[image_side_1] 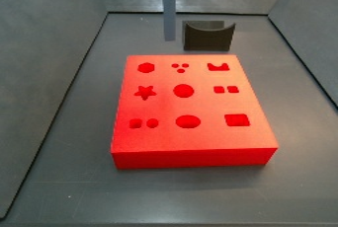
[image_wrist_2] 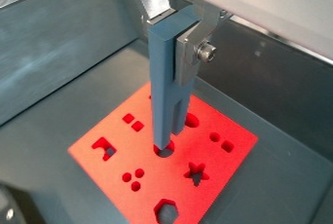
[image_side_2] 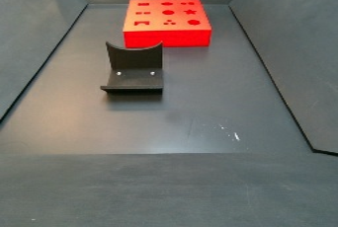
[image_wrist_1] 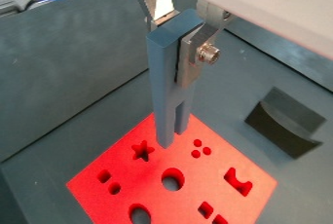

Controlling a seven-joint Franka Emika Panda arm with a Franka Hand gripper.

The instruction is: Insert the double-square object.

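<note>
Long thin blue-grey double-square object [image_wrist_1: 169, 77] hanging upright above the flat red block with shaped holes [image_side_1: 193, 118], clamped at its top between the flat silver plates of the gripper [image_wrist_1: 173, 35]; same grip visible in both wrist views. Prong end hovering well above the block's top, no contact. Dark L-shaped fixture [image_side_2: 133, 68] sitting well apart on the grey floor [image_side_2: 185, 122].
</note>
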